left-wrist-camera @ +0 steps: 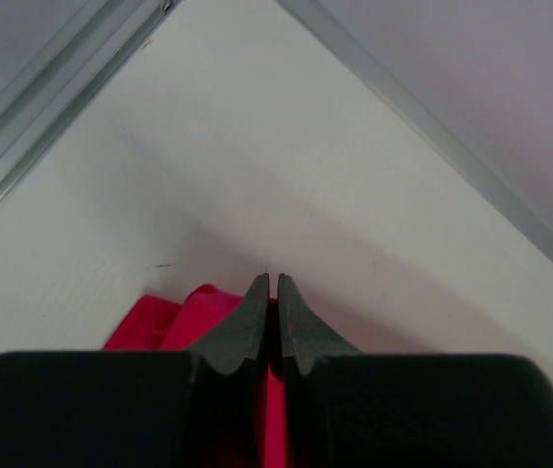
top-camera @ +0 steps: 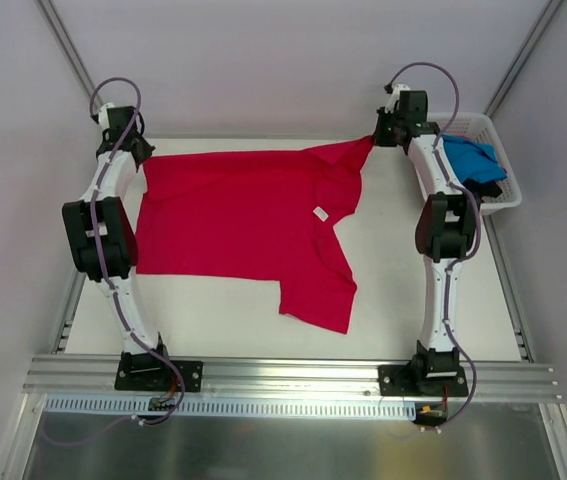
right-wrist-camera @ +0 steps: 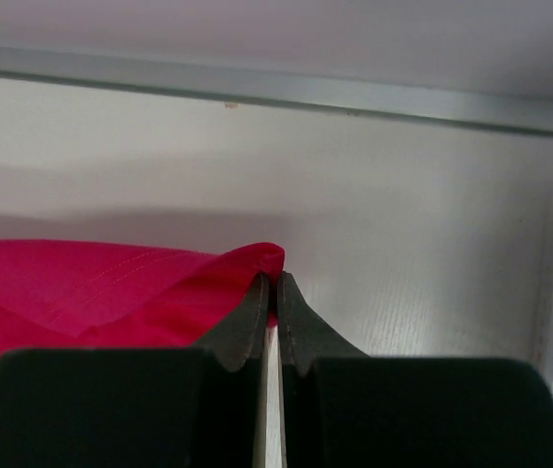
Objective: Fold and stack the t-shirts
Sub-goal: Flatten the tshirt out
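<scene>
- A crimson t-shirt [top-camera: 243, 225] is held up spread out by its far edge over the white worktop [top-camera: 393, 270].
- The left pincer [left-wrist-camera: 272, 285] is clamped on the shirt's far left corner, and the right pincer [right-wrist-camera: 271, 281] is clamped on its far right corner.
- A blue t-shirt [top-camera: 468, 155] sits in the basket [top-camera: 478, 124] at the right.

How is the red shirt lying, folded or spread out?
Spread out, not folded: the red shirt is over the table, sleeves showing, its far edge held up by the left pincer and right pincer.
</scene>
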You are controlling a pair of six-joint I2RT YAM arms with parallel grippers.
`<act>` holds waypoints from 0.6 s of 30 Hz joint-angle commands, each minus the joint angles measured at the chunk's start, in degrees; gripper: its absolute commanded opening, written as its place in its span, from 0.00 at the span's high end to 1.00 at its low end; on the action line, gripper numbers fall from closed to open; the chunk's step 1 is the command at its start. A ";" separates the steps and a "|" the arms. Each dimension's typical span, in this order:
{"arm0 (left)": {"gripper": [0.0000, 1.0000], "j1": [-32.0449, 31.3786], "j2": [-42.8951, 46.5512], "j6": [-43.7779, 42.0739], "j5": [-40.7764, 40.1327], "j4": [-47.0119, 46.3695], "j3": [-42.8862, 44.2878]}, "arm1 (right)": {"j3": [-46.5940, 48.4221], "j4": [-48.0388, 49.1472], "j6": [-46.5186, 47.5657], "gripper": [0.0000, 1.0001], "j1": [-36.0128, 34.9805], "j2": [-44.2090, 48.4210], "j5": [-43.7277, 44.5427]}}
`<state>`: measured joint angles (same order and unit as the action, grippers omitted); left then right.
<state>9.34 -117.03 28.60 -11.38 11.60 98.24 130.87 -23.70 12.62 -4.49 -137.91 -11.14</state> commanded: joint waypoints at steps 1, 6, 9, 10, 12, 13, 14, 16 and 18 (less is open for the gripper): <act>1.00 -0.12 8.54 -3.81 -1.11 -3.95 4.95 | 3.52 4.81 1.60 1.00 -0.17 13.49 2.52; 1.00 -0.20 23.49 -6.01 1.71 -4.30 1.97 | -6.39 6.65 5.91 1.00 -3.15 33.45 4.54; 1.00 -0.20 36.58 -7.59 2.32 -4.30 -4.35 | -17.20 7.18 9.61 1.00 -7.01 48.66 7.79; 1.00 -0.20 43.40 -8.38 2.32 -4.30 -6.28 | -20.18 7.35 10.14 1.00 -7.98 52.44 9.45; 1.00 -0.20 50.38 -9.00 1.97 -4.21 -12.61 | -28.36 7.80 10.41 1.00 -9.92 62.78 10.69; 1.00 -0.20 56.94 -9.09 1.97 -4.21 -14.54 | -30.48 7.62 10.23 1.00 -10.36 65.89 10.78; 1.00 -0.12 59.96 -9.44 2.32 -4.21 -17.78 | -32.15 6.66 10.32 1.00 -11.06 68.53 11.13; 1.00 -0.20 67.50 -9.79 2.59 -2.12 -19.48 | -35.59 5.60 10.58 1.00 -12.20 76.01 13.77; 1.00 -0.20 71.31 -10.32 1.80 0.17 -19.05 | -36.30 3.41 10.06 1.00 -14.13 80.23 14.39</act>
<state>8.99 -47.33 20.71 -9.10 7.94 81.87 98.24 -17.08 21.47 -16.99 -58.19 -1.43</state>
